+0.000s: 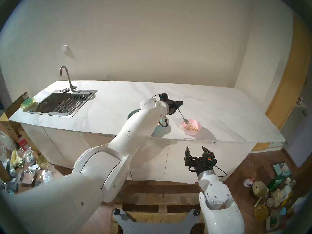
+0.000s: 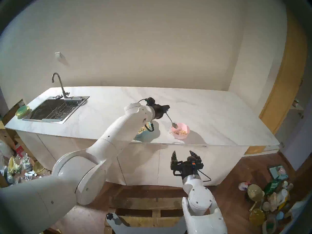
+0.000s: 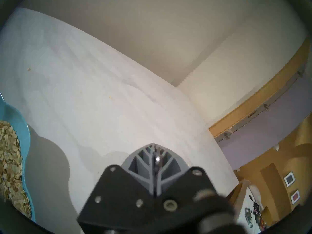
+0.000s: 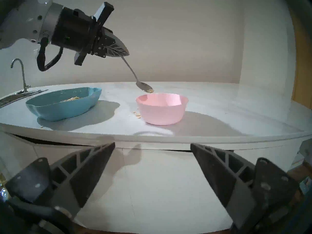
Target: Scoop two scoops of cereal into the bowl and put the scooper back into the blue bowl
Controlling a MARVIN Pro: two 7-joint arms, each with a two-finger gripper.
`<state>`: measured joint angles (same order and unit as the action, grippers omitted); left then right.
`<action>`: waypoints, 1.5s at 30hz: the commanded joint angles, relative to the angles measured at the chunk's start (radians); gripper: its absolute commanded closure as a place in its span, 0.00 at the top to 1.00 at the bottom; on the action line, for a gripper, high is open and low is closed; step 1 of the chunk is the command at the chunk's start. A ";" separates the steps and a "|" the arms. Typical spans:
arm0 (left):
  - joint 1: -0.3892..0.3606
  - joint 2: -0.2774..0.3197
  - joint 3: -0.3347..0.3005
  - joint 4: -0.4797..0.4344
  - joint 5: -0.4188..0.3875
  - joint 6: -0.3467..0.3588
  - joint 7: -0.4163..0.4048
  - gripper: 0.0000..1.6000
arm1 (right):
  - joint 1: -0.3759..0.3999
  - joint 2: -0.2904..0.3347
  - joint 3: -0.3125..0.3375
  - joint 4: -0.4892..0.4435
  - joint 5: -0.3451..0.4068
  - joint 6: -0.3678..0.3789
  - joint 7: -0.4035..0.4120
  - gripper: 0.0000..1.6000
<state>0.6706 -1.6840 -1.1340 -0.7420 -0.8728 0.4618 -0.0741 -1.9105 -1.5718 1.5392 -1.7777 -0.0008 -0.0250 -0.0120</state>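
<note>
My left gripper [image 1: 179, 104] is shut on the handle of the silver scooper [image 1: 182, 115], which slants down to the right. In the right wrist view the scooper's head [image 4: 145, 87] hangs just above the pink bowl's [image 4: 162, 108] back-left rim with a few cereal flakes [image 4: 149, 90] on its tip. The pink bowl [image 1: 191, 127] holds some cereal [image 1: 193, 128]. The blue bowl [image 4: 62, 105] with cereal [image 3: 10, 161] stands to its left, mostly hidden by my left arm in the head views. My right gripper [image 1: 195, 148] is open and empty, below the counter's front edge.
A few spilled flakes [image 4: 137, 114] lie on the white counter [image 1: 219, 110] left of the pink bowl. A sink [image 1: 50, 114] with a tap [image 1: 67, 78] is at the far left, with a green bowl on a yellow plate [image 1: 28, 102] beside it. Clutter lies on the floor on both sides.
</note>
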 commanded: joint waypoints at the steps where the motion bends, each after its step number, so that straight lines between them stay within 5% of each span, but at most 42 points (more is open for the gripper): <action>1: -0.067 -0.020 0.013 -0.002 0.016 -0.032 -0.027 0.00 | 0.006 -0.003 -0.001 -0.024 0.002 -0.004 0.000 1.00; 26: -0.148 -0.073 0.098 0.082 0.064 -0.077 -0.052 0.00 | 0.006 -0.003 -0.001 -0.025 0.002 -0.004 0.000 1.00; 35: -0.111 -0.091 -0.041 0.072 -0.002 -0.033 -0.001 0.00 | 0.005 -0.003 -0.001 -0.026 0.003 -0.003 0.000 1.00; 45: -0.013 -0.107 -0.214 -0.043 -0.067 0.064 0.107 0.00 | 0.005 -0.003 -0.001 -0.026 0.003 -0.004 0.000 1.00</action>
<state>0.6556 -1.7628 -1.3298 -0.7152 -0.9047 0.4851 0.0088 -1.9106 -1.5718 1.5393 -1.7783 -0.0008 -0.0249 -0.0120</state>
